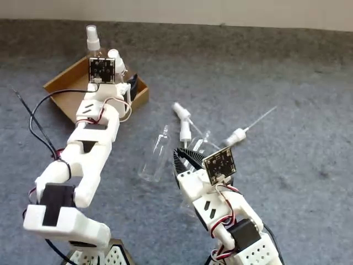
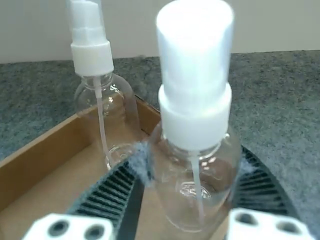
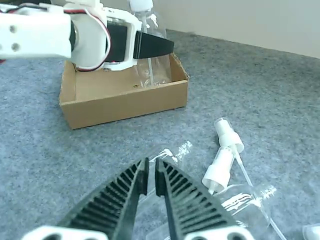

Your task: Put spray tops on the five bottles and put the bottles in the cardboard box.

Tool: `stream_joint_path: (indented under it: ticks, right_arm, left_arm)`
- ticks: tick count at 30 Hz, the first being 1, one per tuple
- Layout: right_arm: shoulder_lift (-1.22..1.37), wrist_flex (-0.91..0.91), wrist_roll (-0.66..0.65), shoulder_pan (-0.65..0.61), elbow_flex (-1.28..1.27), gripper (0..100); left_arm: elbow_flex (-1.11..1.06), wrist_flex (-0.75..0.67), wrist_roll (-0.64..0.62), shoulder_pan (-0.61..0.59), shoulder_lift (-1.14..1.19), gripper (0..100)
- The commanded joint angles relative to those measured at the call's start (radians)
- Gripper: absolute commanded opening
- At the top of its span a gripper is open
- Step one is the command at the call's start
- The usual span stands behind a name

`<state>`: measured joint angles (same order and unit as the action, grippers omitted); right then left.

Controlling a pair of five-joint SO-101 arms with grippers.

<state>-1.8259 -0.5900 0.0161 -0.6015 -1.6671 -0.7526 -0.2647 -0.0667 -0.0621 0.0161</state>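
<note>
Fingers [image 2: 117,190] of left gripper [image 2: 192,157]: clenched on clear round spray-capped bottle [image 2: 192,180], inside brown cardboard box [image 2: 45,165], near its far corner.
Right gripper [image 3: 151,175]: fingers almost together, empty.
Handling: probably light, stiff, slippery; hold mid-body.

a grey, fuzzy table [image 1: 287,83] lies under my right fingers [image 3: 117,197] and runs out flat on every side of them. far ahead of the fingers, past the table's back edge, a plain pale wall [image 1: 220,8] stands, one cream tone all along.
</note>
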Motion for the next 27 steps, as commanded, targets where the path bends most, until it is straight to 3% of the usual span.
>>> stream_joint_path:
  ticks: [1, 19, 27]
  right_arm:
    - [-0.002, -0.005, 0.006, 0.010, -0.168, 2.5]
    - [-0.002, -0.005, 0.006, 0.010, -0.168, 2.5]
    - [-0.002, -0.005, 0.006, 0.010, -0.168, 2.5]
  left_arm:
    - [0.097, -0.028, -0.012, -0.012, 0.042, 15]
    - [0.165, -0.026, -0.011, -0.012, 0.154, 15]
    - [0.074, -0.026, -0.012, -0.010, -0.013, 15]
